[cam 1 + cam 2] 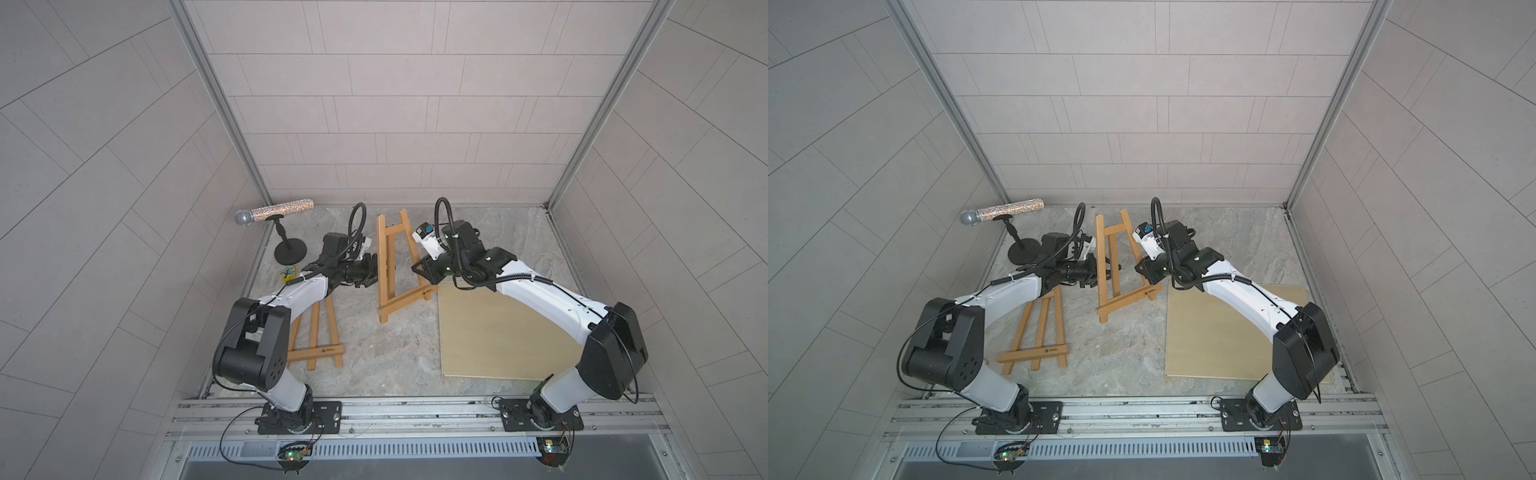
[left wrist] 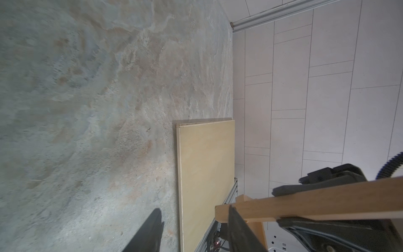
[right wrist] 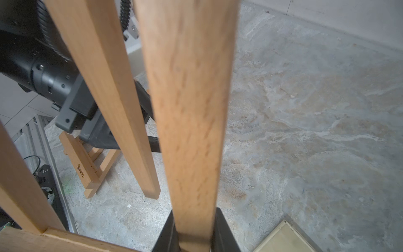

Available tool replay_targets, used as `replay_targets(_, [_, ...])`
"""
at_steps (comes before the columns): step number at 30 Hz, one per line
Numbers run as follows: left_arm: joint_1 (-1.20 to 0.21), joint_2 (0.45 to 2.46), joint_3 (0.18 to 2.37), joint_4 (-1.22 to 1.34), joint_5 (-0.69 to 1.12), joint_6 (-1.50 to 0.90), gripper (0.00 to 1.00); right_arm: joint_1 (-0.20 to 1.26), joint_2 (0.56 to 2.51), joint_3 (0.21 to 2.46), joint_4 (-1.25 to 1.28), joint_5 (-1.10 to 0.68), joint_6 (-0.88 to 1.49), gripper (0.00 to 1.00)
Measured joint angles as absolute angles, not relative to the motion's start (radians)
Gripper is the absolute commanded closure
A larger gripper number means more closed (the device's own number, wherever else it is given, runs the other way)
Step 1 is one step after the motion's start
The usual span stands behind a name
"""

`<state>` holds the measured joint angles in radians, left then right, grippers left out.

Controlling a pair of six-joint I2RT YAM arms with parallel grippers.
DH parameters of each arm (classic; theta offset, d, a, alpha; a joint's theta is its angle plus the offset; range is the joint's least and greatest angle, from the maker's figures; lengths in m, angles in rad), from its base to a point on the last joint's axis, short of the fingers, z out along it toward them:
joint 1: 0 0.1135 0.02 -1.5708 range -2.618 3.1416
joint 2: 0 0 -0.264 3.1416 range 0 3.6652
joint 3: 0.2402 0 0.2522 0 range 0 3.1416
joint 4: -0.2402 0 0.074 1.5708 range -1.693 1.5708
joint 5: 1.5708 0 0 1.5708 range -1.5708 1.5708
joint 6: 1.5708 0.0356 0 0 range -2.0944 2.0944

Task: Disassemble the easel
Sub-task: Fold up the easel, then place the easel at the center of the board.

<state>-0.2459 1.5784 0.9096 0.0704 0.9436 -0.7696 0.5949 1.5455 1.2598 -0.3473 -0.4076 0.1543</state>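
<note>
A wooden easel [image 1: 392, 266] [image 1: 1113, 266] is held tilted above the middle of the stone floor in both top views. My right gripper [image 3: 195, 231] [image 1: 419, 268] is shut on its right leg [image 3: 192, 109], with one dark finger on each side of the wood. My left gripper [image 2: 194, 209] [image 1: 373, 272] is at the easel's left side with its fingers [image 2: 150, 229] apart. Floor, board, a metal rail and the end of a wooden bar show between them. One finger lies against a wooden bar [image 2: 305, 203] of the easel. In the right wrist view the easel's free back leg [image 3: 113, 104] hangs in front of the left gripper.
A second easel [image 1: 318, 340] lies flat under the left arm. A plywood board [image 1: 498, 332] lies at the right, partly under the right arm. A glittery microphone [image 1: 274, 212] on a black stand and a small yellow object [image 1: 287, 272] are at the back left.
</note>
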Motion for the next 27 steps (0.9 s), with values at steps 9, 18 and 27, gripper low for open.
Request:
replay_targets(9, [-0.309,1.55,0.835,0.162,0.95,-0.836,0.49,0.604,1.501,1.102,-0.295,-0.373,0.22,0.98])
replay_targets(18, [-0.363,1.541,0.647,0.204,0.936,-0.868,0.49,0.707,1.474,0.931,-0.233,-0.324,0.328,0.99])
replay_targets(27, [-0.363,1.536,0.562,0.183,0.874,-0.85,0.49,0.766,1.528,0.884,-0.185,-0.295,0.408,0.99])
